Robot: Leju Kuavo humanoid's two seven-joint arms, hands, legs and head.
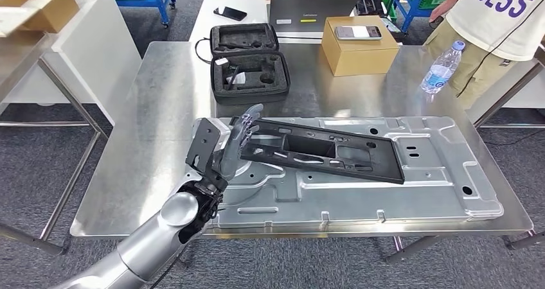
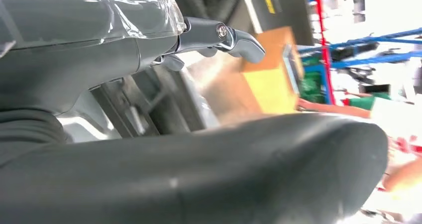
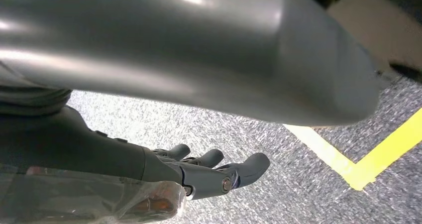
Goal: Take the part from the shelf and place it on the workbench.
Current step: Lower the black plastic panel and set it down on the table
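left hand (image 1: pixel 239 141) grips black part's (image 1: pixel 321 151) end on metal panel (image 1: pixel 437 173); foam case (image 1: pixel 249 64), box (image 1: pixel 357 48) behind.

The grey ribbed left hand (image 2: pixel 149 84), with its thick grey thumb (image 2: pixel 224 169) and darker fingers (image 2: pixel 219 37), looms close and blurred. Beyond it sit a tan cardboard box (image 2: pixel 268 79) on the shiny metal table (image 2: pixel 214 92), and blue shelving (image 2: pixel 358 35).
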